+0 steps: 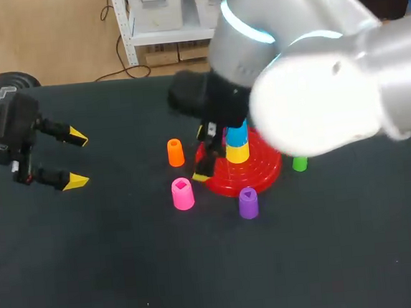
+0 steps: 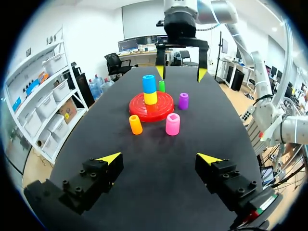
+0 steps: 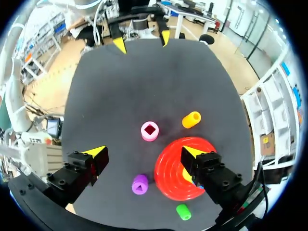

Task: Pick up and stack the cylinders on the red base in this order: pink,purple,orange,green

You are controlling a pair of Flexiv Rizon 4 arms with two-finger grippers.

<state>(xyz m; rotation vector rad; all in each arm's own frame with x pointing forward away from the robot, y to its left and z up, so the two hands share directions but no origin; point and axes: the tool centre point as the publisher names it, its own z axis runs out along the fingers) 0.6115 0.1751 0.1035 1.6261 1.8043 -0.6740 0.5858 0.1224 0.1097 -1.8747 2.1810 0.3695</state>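
The dark desk (image 1: 130, 276) is carrying pink (image 1: 182, 193), upright just beside the base (image 1: 261, 174). Your right claw (image 3: 143, 150) is hanging above it, fingers (image 3: 96, 153) apart; while descending, keep pink centred between them.

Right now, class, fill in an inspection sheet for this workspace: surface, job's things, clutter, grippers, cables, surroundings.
Surface: dark table.
Job's things: red base carries a yellow cylinder under a blue cylinder; pink cylinder, purple cylinder, orange cylinder and green cylinder are loose around it.
Clutter: nothing seen.
Grippers: left gripper open, away from the pieces; right gripper open, by the base.
Cables: black cable on the floor behind the table.
Surroundings: white shelves with storage bins, desks, monitors and chairs.
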